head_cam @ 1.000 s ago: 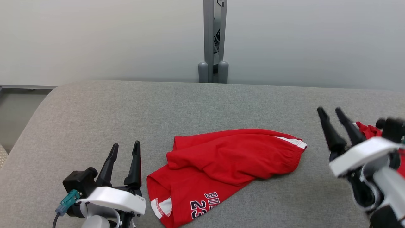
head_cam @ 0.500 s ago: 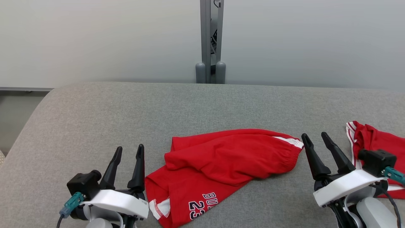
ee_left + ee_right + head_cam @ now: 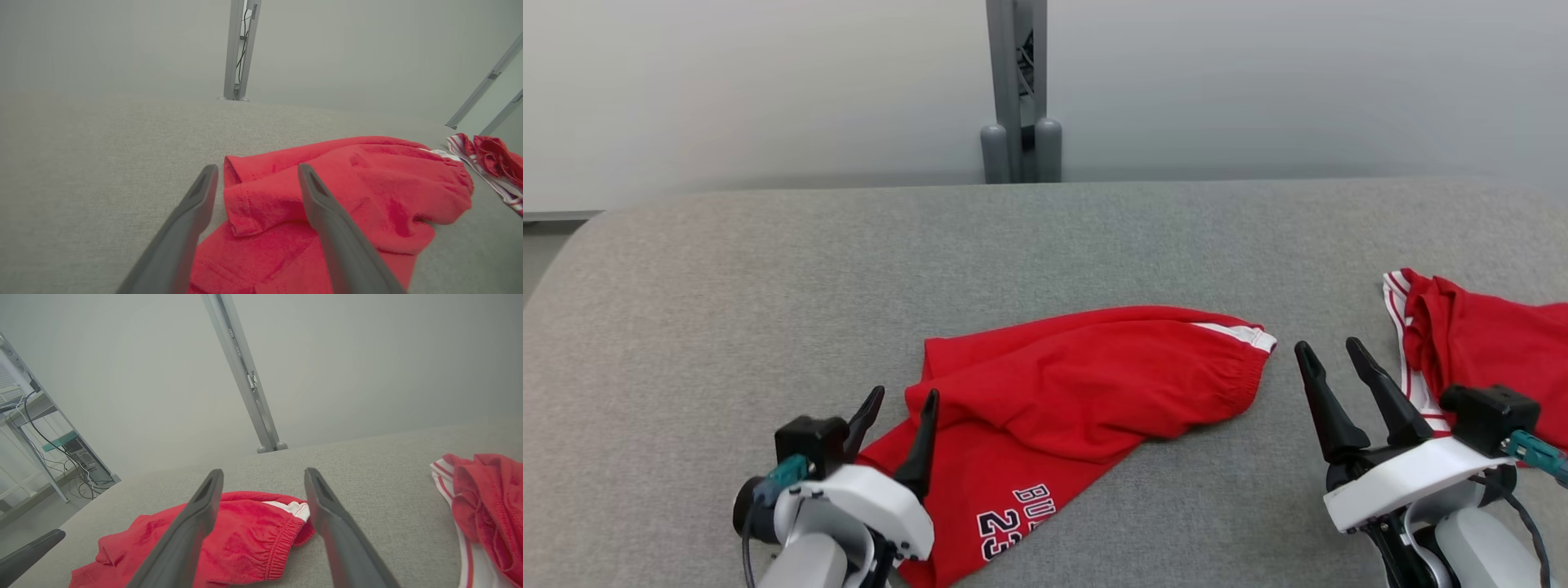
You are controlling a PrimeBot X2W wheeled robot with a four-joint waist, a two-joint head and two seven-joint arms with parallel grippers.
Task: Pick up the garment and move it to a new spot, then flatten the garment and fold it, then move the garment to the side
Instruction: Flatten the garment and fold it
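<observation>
Grey woven tabletop (image 3: 727,269) before a pale wall (image 3: 768,82) and metal post (image 3: 1013,82): crumpled red shorts (image 3: 1094,384), white-trimmed, lie at centre. The left gripper (image 3: 903,398), spread wide and empty, frames their left edge; the right gripper (image 3: 1327,346), likewise spread and empty, stands between them and another red garment (image 3: 1486,343).

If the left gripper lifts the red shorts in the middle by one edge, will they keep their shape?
Probably not: the red shorts lie crumpled in soft folds, so they should hang limp. They look like thin cloth, likely light. The gathered waistband may give a thicker hold.
</observation>
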